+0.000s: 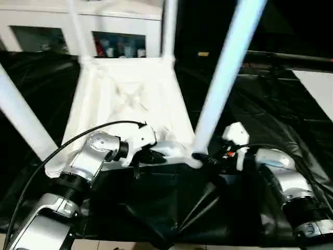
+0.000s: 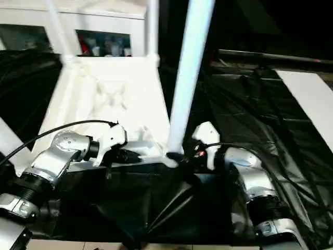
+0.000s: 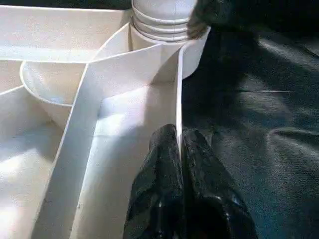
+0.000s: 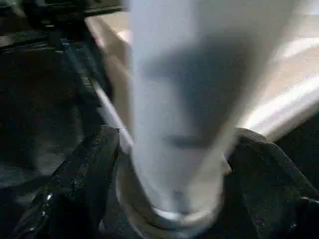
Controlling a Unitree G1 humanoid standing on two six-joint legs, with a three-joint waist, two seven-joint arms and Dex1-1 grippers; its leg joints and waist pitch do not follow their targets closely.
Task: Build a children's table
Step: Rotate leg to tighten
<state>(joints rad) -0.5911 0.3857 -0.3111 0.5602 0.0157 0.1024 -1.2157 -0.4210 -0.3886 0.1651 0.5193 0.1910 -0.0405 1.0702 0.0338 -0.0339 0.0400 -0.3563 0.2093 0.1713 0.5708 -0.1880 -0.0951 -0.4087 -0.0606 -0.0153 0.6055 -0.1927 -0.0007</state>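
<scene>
Evidently steadying upturned white ribbed plastic tabletop (image 1: 130,99): left gripper (image 3: 179,149) pinched shut on rim wall, right gripper (image 4: 174,164) spread wide around near white tapered tube leg (image 1: 223,78), seating it in socket.

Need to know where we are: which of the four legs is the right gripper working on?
The near right leg, standing in the corner socket closest to the right gripper, whose black fingers flank its base. The other three legs stand at the remaining corners.

Across the lower half of my view a crinkled black sheet (image 1: 156,208) covers the work surface, catching dull glints of light along its folds. At the upper left stands a white cabinet (image 1: 31,23) with glass doors, small colourful bottles (image 1: 117,49) showing behind the panes. A pale flat panel (image 1: 317,88) lies at the right edge, with darkness filling the upper right.
</scene>
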